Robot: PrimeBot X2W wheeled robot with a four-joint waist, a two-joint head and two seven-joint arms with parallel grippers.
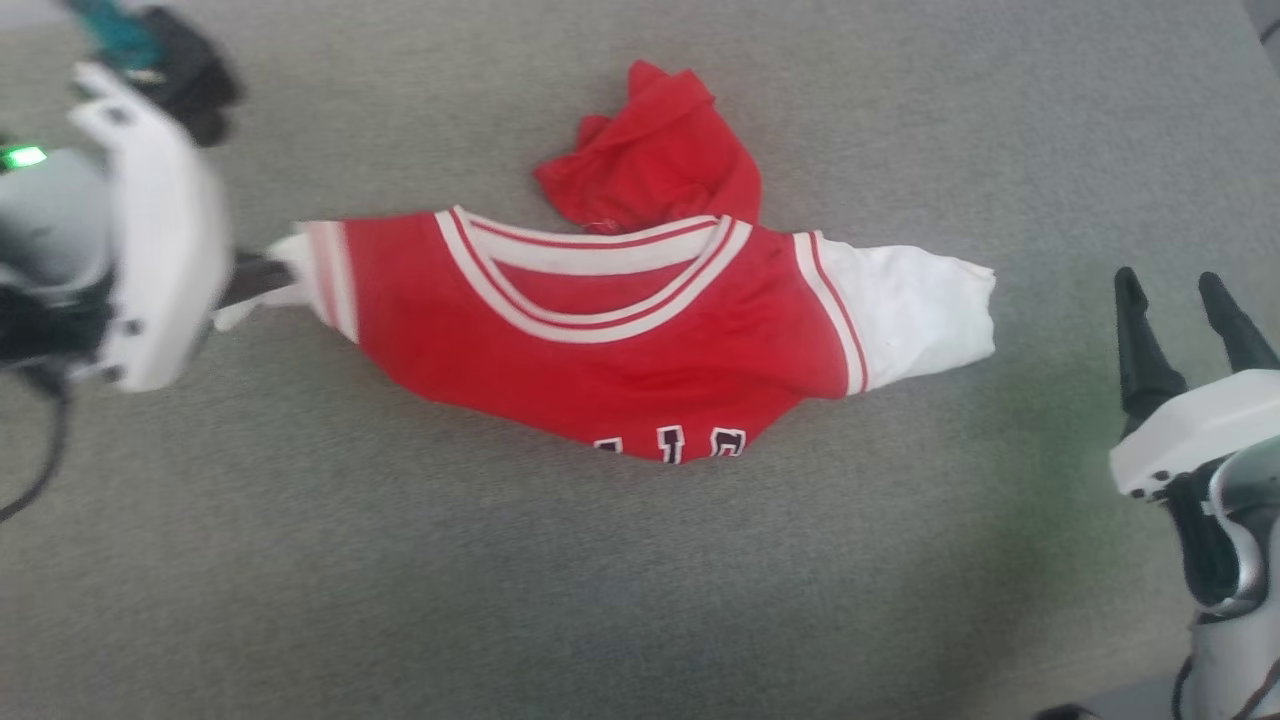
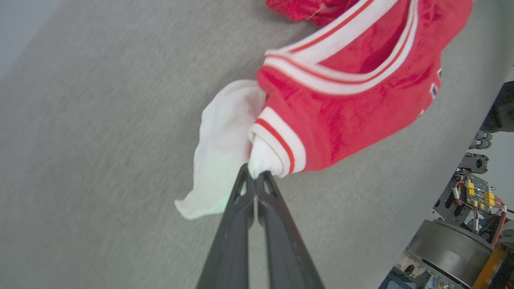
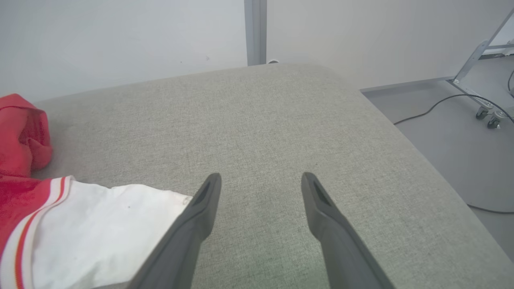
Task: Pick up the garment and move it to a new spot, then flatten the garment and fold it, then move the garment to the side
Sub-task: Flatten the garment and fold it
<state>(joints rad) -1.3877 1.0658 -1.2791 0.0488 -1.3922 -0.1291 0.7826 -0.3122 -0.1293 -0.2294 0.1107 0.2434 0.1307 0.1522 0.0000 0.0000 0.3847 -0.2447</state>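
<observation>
The garment (image 1: 620, 340), a red jersey with white sleeves, striped trim and black-and-white lettering at its near hem, lies crumpled across the grey cushion. A red bunch of it is heaped behind the collar. My left gripper (image 2: 253, 173) is shut on the garment (image 2: 345, 104) at its white left sleeve cuff; in the head view its fingers (image 1: 250, 280) reach the sleeve from the left under the white forearm. My right gripper (image 1: 1175, 290) stands open to the right of the white right sleeve (image 3: 100, 237), a little apart from it, with nothing between its fingers.
The grey cushion surface (image 1: 600, 580) spreads wide in front of and behind the garment. Its far edge meets a pale wall (image 3: 120, 36). To the right the cushion drops to a floor with a cable (image 3: 433, 104) and a wheeled metal frame (image 3: 486, 60).
</observation>
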